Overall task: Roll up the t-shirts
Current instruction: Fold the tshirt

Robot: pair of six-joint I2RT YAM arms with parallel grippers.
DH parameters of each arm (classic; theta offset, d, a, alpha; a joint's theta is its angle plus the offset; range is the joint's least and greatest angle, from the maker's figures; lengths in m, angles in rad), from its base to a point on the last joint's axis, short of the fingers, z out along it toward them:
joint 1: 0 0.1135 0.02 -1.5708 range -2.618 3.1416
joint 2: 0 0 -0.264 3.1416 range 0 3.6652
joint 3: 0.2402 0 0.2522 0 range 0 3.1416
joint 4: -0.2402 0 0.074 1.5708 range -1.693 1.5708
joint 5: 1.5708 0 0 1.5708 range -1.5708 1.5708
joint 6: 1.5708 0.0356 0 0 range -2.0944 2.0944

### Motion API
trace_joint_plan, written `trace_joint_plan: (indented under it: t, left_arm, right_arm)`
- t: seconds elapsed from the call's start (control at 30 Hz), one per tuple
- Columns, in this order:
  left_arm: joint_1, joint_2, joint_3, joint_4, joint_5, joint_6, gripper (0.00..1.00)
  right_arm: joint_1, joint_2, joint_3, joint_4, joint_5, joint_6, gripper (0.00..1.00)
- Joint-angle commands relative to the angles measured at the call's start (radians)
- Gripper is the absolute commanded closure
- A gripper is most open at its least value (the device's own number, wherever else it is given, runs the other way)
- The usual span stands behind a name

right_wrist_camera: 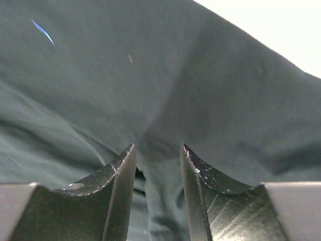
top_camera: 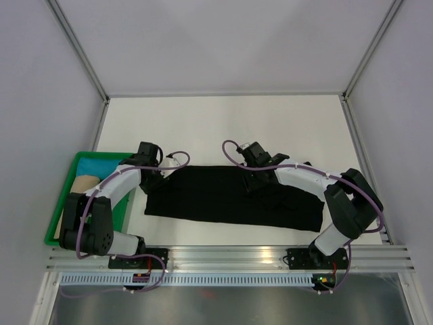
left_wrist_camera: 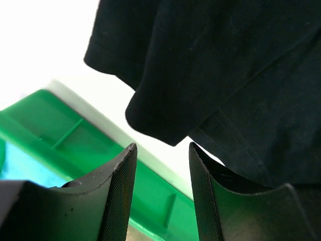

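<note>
A black t-shirt [top_camera: 230, 196] lies on the white table [top_camera: 223, 122] as a long flat strip running left to right. My left gripper [top_camera: 157, 177] hovers at the strip's far left corner. In the left wrist view it [left_wrist_camera: 161, 146] is open with nothing between its fingers, and the shirt's hem and sleeve [left_wrist_camera: 225, 60] lie just ahead. My right gripper [top_camera: 254, 177] sits over the middle of the strip, in from its far edge. In the right wrist view it [right_wrist_camera: 158, 146] stands open over the cloth [right_wrist_camera: 150, 75], with a raised ridge of fabric between the fingers, not clamped.
A green bin [top_camera: 59, 223] stands at the left, holding blue cloth [top_camera: 101, 164] and a tan item [top_camera: 84, 183]; its wall [left_wrist_camera: 60, 135] lies right under my left gripper. Grey enclosure walls ring the table. An aluminium rail [top_camera: 230, 256] runs along the near edge.
</note>
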State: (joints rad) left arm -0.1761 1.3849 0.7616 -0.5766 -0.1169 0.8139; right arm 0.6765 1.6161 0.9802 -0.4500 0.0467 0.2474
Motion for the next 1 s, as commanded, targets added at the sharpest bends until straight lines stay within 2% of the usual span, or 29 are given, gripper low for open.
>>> trace_joint_plan:
  t: [0.0, 0.2, 0.37, 0.63, 0.73, 0.77, 0.87, 0.97]
  left_arm:
    - [0.003, 0.025, 0.012, 0.03, -0.023, 0.024, 0.48]
    - [0.018, 0.051, 0.01, 0.046, -0.029, 0.036, 0.48]
    - [0.023, 0.08, 0.004, 0.07, -0.02, 0.039, 0.49]
    - [0.023, 0.059, 0.024, 0.034, 0.112, -0.019, 0.5]
    - [0.023, 0.048, 0.022, 0.027, 0.141, -0.021, 0.56]
    - [0.023, 0.054, 0.021, 0.029, 0.145, -0.022, 0.58]
    - [0.023, 0.071, 0.019, 0.029, 0.128, -0.024, 0.72]
    - [0.023, 0.072, 0.022, 0.029, 0.122, -0.022, 0.86]
  right_arm:
    - [0.001, -0.07, -0.032, -0.064, 0.013, 0.042, 0.53]
    - [0.021, -0.09, -0.077, -0.081, -0.015, 0.059, 0.53]
    - [0.021, -0.096, -0.115, -0.105, 0.033, 0.078, 0.52]
    - [0.021, -0.088, -0.129, -0.09, 0.018, 0.09, 0.55]
    - [0.021, -0.09, -0.127, -0.088, 0.034, 0.092, 0.71]
    - [0.021, -0.091, -0.126, -0.093, 0.036, 0.092, 0.81]
    - [0.021, -0.099, -0.118, -0.111, 0.045, 0.093, 0.91]
    - [0.021, -0.12, -0.112, -0.125, 0.054, 0.09, 0.95]
